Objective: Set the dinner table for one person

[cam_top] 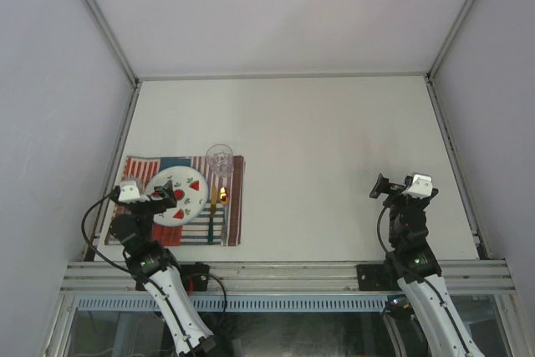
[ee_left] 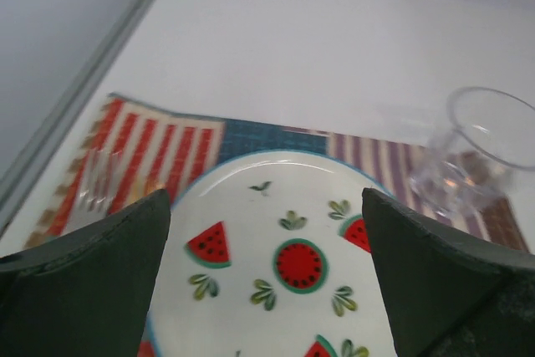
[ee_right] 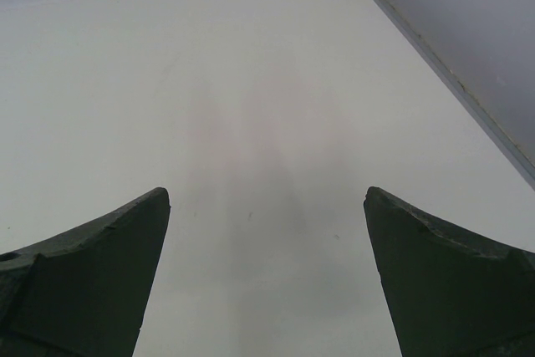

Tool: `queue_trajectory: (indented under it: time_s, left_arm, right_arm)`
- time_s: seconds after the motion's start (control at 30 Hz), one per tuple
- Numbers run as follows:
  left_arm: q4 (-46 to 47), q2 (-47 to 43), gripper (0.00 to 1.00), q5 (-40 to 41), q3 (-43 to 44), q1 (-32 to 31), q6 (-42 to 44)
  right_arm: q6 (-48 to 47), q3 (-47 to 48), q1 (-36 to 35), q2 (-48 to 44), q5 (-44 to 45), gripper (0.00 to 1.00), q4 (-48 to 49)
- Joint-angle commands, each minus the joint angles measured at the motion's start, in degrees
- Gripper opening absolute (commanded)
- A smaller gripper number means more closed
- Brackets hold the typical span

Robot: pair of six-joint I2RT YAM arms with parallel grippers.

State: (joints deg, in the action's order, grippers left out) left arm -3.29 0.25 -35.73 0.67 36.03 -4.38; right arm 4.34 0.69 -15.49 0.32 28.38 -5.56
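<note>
Though hidden overhead, perhaps a fork [ee_left: 94, 194] (left-wrist view)

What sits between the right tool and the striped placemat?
Nothing. The top view shows only bare dinner table between the right tool and the placemat. The right wrist view also shows just tabletop ahead of it.

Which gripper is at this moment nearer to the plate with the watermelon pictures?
Left. The left gripper hangs over the left side of the plate, jaws open. The right gripper is far off to the plate's right, above the table.
</note>
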Motion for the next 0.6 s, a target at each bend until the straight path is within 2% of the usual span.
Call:
queue_trajectory:
  time_s: [0.0, 0.03, 0.17, 0.23, 0.33, 0.47, 0.57]
  left_arm:
    - [-7.45, -9.10, 1.00, 27.66, -0.14, 0.26, -8.11]
    - [-7.59, -8.64, 1.00, 29.20, -0.46, 0.20, -8.02]
    - [-3.75, -6.75, 1.00, 22.69, -1.41, -0.22, -6.09]
    - [-4.18, -7.01, 1.00, 23.10, -1.29, -0.26, -6.05]
    - [-7.51, -12.68, 1.00, 24.36, -1.72, -0.34, -6.66]
    - [-5.63, -9.52, 1.00, 23.55, -1.46, -0.48, -6.10]
    - [-6.24, -10.47, 1.00, 24.00, -1.53, -0.43, -6.50]
  right_arm:
    - [1.02, -2.82, 0.10, -4.45, -0.40, 1.00, -3.75]
    - [1.02, -2.87, 0.10, -4.45, -0.37, 1.00, -3.69]
    - [1.02, -2.86, 0.10, -4.45, -0.35, 1.00, -3.74]
    - [1.02, -2.85, 0.10, -4.45, -0.38, 1.00, -3.73]
    - [0.98, -2.88, 0.10, -4.45, -0.34, 1.00, -3.70]
    - [1.03, -2.86, 0.10, -4.45, -0.46, 1.00, -3.75]
    - [1.02, -2.88, 0.10, -4.45, -0.39, 1.00, -3.71]
